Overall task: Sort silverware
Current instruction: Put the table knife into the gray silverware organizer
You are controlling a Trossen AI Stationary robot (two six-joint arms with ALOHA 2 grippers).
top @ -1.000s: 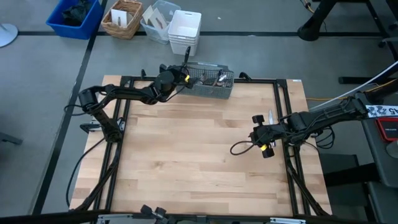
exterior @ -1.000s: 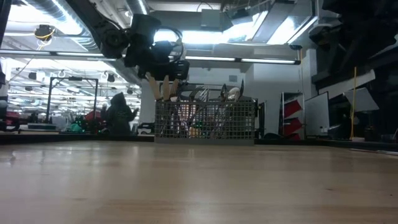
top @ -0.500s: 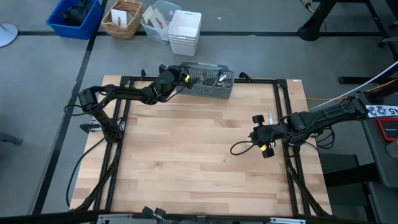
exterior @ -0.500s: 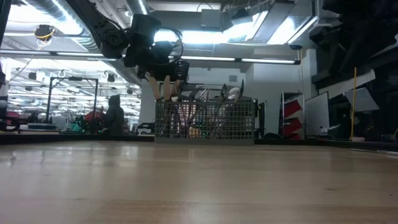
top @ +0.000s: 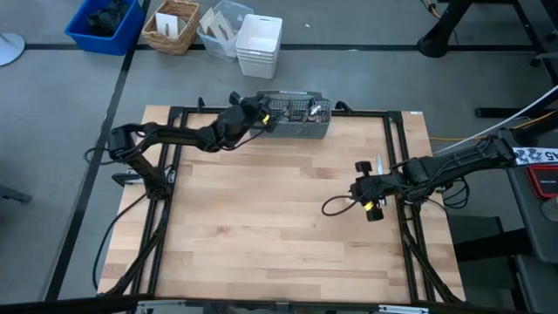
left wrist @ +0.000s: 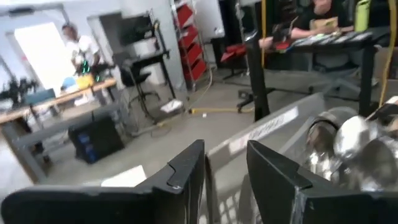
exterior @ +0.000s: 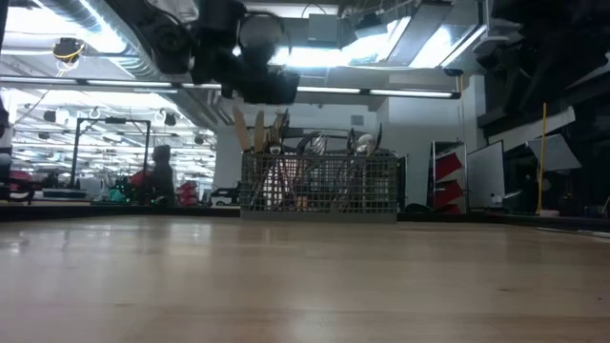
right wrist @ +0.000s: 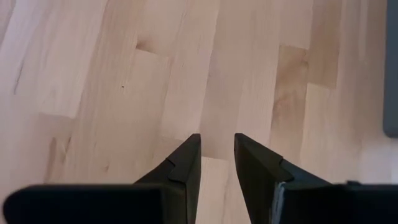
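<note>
Left arm stretches from frame left toward upper centre, elbow bent, its claw (top: 259,116) raised w/ fingers (left wrist: 186,168) a narrow gap apart. Right arm reaches in from right edge, mid-frame; right claw (top: 359,167) hangs well above the surface (top: 279,209), fingers (right wrist: 186,158) slightly parted.

Dark jointed arms, yellow wrist markings

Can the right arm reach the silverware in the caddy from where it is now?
Probably not easily: the right claw hangs over bare wood near the table's right edge, far from the silverware in the caddy, where the left claw already works.
</note>
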